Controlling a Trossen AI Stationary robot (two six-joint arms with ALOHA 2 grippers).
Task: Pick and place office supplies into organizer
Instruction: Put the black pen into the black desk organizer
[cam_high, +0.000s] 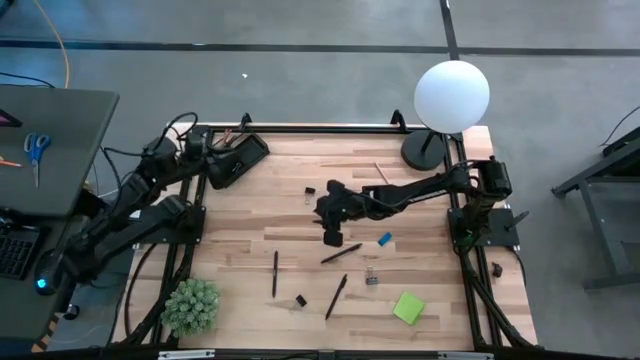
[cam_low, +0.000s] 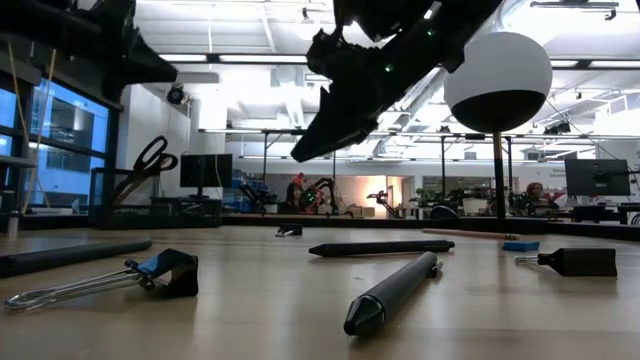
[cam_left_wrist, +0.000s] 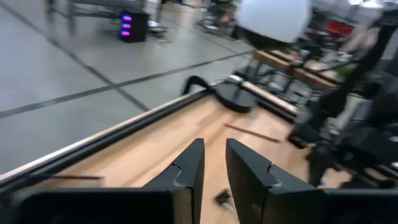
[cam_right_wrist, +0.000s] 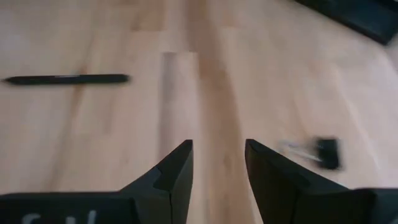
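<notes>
— Black pen (cam_low: 395, 290) lies nearest your low camera, flat on the worktop (cam_high: 300, 225), with a binder clip (cam_low: 165, 272) to its left.

— And the organizer?

— You'll find the organizer (cam_high: 240, 160) at the far left corner of the worktop. I can see a pair of scissors inside it. Your left pincer (cam_left_wrist: 214, 146) hovers close by it, its fingers only a narrow gap apart and nothing between them.

— What about my other arm?

— Your right pincer (cam_right_wrist: 217, 149) hangs above the middle of the worktop, fingers moderately apart, holding nothing. A blue eraser (cam_high: 385, 239) lies just to its right, and a green sticky-note pad (cam_high: 408, 307) sits well apart at the near right. Farther out, you have a white globe lamp (cam_high: 451, 94) at the far right corner and a spiky green plant (cam_high: 190, 305) at the near left.
</notes>
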